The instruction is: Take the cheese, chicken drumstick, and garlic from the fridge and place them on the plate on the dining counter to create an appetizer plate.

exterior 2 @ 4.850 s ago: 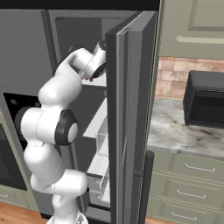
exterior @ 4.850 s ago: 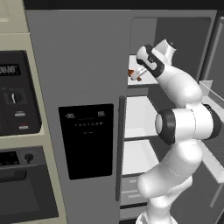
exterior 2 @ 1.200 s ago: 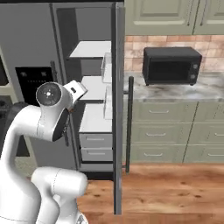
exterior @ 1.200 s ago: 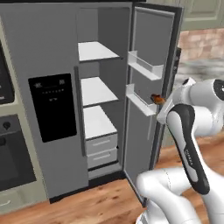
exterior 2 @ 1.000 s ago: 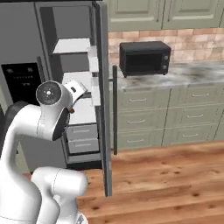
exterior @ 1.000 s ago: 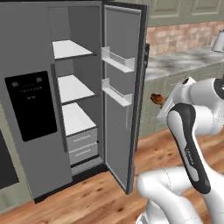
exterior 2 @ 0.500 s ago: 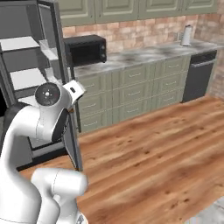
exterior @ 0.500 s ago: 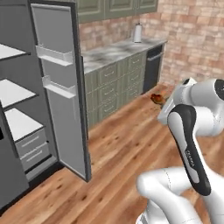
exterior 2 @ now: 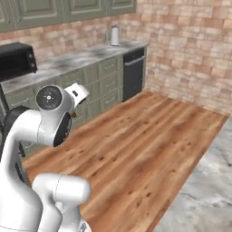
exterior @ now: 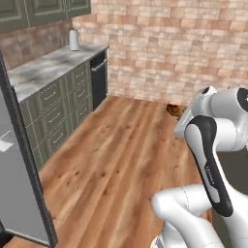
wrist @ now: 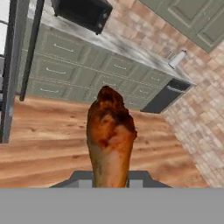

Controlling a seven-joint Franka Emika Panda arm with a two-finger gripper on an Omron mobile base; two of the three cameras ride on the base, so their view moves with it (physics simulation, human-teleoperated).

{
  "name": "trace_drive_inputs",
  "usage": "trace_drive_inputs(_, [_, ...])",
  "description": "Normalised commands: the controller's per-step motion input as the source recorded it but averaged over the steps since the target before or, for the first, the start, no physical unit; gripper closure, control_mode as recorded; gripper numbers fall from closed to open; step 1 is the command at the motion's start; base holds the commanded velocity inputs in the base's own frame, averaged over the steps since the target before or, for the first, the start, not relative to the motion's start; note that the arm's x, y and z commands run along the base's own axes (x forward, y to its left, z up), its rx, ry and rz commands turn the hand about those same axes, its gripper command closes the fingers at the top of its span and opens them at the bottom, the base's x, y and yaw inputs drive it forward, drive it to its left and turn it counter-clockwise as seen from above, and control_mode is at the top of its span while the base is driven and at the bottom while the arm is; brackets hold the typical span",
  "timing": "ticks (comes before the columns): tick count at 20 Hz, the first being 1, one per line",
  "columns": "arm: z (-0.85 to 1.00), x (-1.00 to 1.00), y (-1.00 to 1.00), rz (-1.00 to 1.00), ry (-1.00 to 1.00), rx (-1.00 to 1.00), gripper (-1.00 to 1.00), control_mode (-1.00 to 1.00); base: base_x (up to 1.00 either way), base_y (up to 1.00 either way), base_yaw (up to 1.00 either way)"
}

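My gripper [wrist: 110, 180] is shut on the chicken drumstick [wrist: 109, 129], an orange-brown piece that stands thick end up between the fingers in the hand view. In the left base view the drumstick [exterior: 173, 109] pokes out to the left of the white hand, high above the wood floor. The fridge door [exterior: 19, 193] stands open at the far left, and its dark edge [wrist: 8, 65] crosses the hand view. A corner of the marbled dining counter [exterior 2: 206, 195] lies at the lower right of the right base view. The cheese, garlic and plate are out of view.
Sage-green cabinets under a marbled worktop [exterior: 43, 65] run along the left wall, with a black dishwasher [exterior 2: 133, 72], a paper towel roll and a black microwave [exterior 2: 16, 61]. A brick wall [exterior: 184, 48] closes the far side. Bare wood floor [exterior 2: 136, 149] lies between.
The whole picture has swung away from the fridge toward the brick wall, so the base has turned. The drumstick stays in the shut gripper, in the same place relative to the arm.
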Motion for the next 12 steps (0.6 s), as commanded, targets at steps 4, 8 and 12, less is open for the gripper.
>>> trace_drive_inputs(4, [0.0,0.0,0.0,0.0,0.0,0.0,1.0,1.0,1.0,0.36,-0.62])
trace_drive_inputs(8, [0.0,0.0,0.0,0.0,0.0,0.0,1.0,1.0,1.0,0.56,-0.6])
trace_drive_inputs(12, [0.0,0.0,0.0,0.0,0.0,0.0,1.0,1.0,1.0,0.32,-0.49])
